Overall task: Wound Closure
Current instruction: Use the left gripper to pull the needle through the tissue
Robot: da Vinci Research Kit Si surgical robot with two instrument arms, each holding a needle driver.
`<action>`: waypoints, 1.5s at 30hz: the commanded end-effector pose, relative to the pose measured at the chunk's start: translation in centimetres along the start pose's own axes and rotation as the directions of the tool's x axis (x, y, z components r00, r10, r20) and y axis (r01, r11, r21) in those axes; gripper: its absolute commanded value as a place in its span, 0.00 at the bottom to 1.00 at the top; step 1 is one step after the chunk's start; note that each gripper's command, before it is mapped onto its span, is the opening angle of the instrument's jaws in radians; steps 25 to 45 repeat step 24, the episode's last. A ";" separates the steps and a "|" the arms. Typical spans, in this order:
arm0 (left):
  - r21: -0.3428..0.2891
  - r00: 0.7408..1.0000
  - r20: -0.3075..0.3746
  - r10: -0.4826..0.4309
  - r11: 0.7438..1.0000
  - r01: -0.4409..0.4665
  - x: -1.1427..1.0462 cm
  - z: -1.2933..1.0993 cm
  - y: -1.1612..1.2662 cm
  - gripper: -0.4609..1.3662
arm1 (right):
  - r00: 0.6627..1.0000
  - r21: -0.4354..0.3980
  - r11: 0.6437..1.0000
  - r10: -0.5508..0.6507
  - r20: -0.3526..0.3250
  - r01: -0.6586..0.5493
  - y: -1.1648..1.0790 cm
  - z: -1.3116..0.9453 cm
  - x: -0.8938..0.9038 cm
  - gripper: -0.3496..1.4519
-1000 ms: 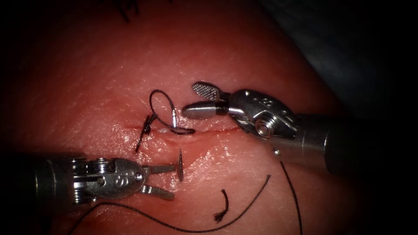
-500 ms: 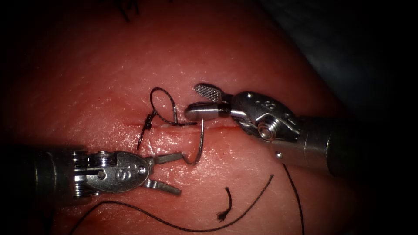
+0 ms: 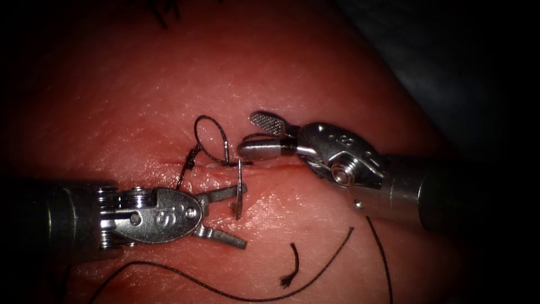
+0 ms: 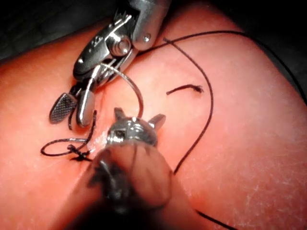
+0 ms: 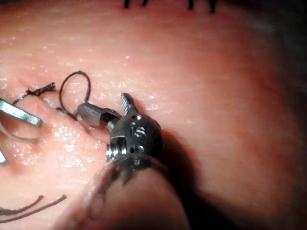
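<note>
The tissue (image 3: 315, 67) has a cut (image 3: 281, 166) running across the endoscope view, with a knotted stitch (image 3: 190, 162) and a thread loop (image 3: 211, 138) at its left end. The curved needle (image 3: 238, 191) stands edge-on just below the cut. Whether its lower end sits in the tissue I cannot tell. My left tool (image 3: 241, 217) is open with its upper jaw touching the needle. In the left wrist view the needle (image 4: 136, 93) arcs down between these open jaws (image 4: 140, 114). My right tool (image 3: 245, 133) is open above the cut and holds nothing.
A long thread (image 3: 225, 290) lies across the near tissue and another strand (image 3: 382, 259) runs down at the right. A short cut end of thread (image 3: 291, 267) lies inside the long thread's curve. Dark thread ends (image 3: 163, 14) show at the far edge.
My left tool has moved up and to the right until its upper jaw meets the needle. The needle swung from a broad arc to edge-on. The right tool barely moved.
</note>
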 end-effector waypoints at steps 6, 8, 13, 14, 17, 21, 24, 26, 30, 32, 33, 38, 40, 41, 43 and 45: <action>0.000 0.999 -0.017 -0.030 1.000 0.030 -0.01 0.04 -0.02 0.06 | 1.000 0.000 1.000 0.000 0.000 0.000 -0.02 -0.02 -0.01 0.65; -0.025 0.999 -0.032 -0.027 0.999 0.026 -0.01 0.03 -0.02 0.06 | 1.000 0.000 1.000 0.000 0.000 0.000 -0.02 -0.02 -0.01 0.65; -0.033 0.999 -0.036 -0.023 0.999 0.022 -0.02 0.03 -0.02 0.06 | 1.000 0.001 1.000 0.000 0.000 0.000 -0.02 -0.03 -0.01 0.65; -0.033 0.999 -0.036 -0.023 0.999 0.022 -0.01 0.03 -0.02 0.06 | 1.000 0.001 1.000 0.000 0.000 0.000 -0.02 -0.03 -0.01 0.65; -0.033 0.999 -0.039 -0.022 0.999 0.021 -0.01 0.02 -0.01 0.06 | 1.000 0.000 1.000 0.000 0.000 0.000 -0.02 -0.02 0.00 0.65; -0.034 0.999 -0.040 -0.022 0.999 0.020 -0.01 0.03 -0.01 0.06 | 1.000 0.000 1.000 0.000 -0.003 0.000 -0.03 -0.03 -0.01 0.66; -0.036 0.999 -0.041 -0.027 0.999 0.025 0.00 0.04 -0.01 0.06 | 1.000 0.000 1.000 0.000 -0.003 0.000 -0.05 -0.04 -0.01 0.66; -0.036 0.999 -0.041 -0.027 0.999 0.025 0.00 0.04 -0.01 0.06 | 1.000 0.000 1.000 0.000 -0.003 0.000 -0.05 -0.04 -0.01 0.66; -0.036 0.999 -0.041 -0.027 0.999 0.025 0.00 0.04 -0.01 0.06 | 1.000 0.000 1.000 0.000 -0.003 0.000 -0.05 -0.04 -0.01 0.66; -0.036 0.999 -0.041 -0.027 0.999 0.025 0.00 0.04 -0.01 0.06 | 1.000 0.000 1.000 0.000 -0.003 0.000 -0.05 -0.04 -0.01 0.66; -0.036 0.999 -0.041 -0.027 0.999 0.025 0.00 0.04 -0.01 0.06 | 1.000 0.000 1.000 0.000 -0.003 0.000 -0.05 -0.04 -0.01 0.66; -0.036 0.999 -0.041 -0.027 0.999 0.025 0.00 0.04 -0.01 0.06 | 1.000 0.000 1.000 0.000 -0.003 0.000 -0.05 -0.04 -0.01 0.66; -0.036 0.999 -0.041 -0.027 0.999 0.025 0.00 0.04 -0.01 0.06 | 1.000 0.000 1.000 0.000 -0.003 0.000 -0.05 -0.04 -0.01 0.66; -0.036 0.999 -0.041 -0.027 0.999 0.025 0.00 0.04 -0.01 0.06 | 1.000 0.000 1.000 0.000 -0.003 0.000 -0.05 -0.04 -0.01 0.66; -0.036 0.999 -0.041 -0.027 0.999 0.025 0.00 0.04 -0.01 0.06 | 1.000 0.000 1.000 0.000 -0.003 0.000 -0.05 -0.04 -0.01 0.66; -0.036 0.999 -0.041 -0.027 0.999 0.025 0.00 0.04 -0.01 0.06 | 1.000 0.000 1.000 0.000 -0.003 0.000 -0.05 -0.04 -0.01 0.66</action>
